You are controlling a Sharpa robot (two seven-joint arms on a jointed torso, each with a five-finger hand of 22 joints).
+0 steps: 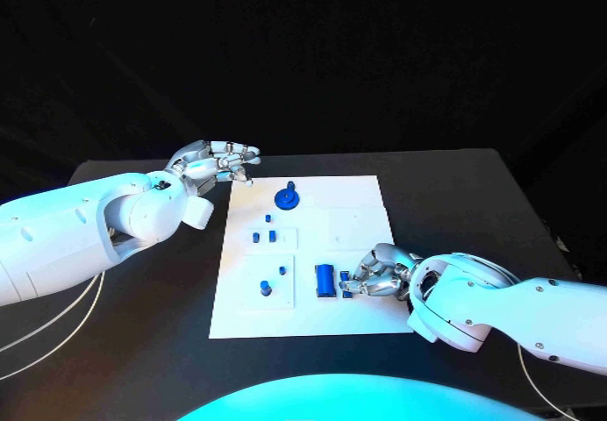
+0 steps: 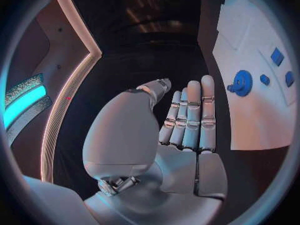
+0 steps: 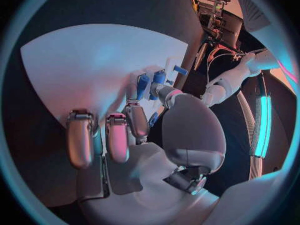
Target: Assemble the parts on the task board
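We saw the left robot hand (image 1: 217, 161) hovering empty, fingers apart, off the task board's (image 1: 360, 197) ten o'clock corner. At five o'clock, the right robot hand (image 1: 375, 274) curled beside a blue cylinder (image 1: 325, 279); grasp unclear.

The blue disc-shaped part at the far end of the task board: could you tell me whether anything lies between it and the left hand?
Nothing visible does. The left hand hovers off the task board at its far left corner, with bare board and table between it and the blue disc-shaped part.
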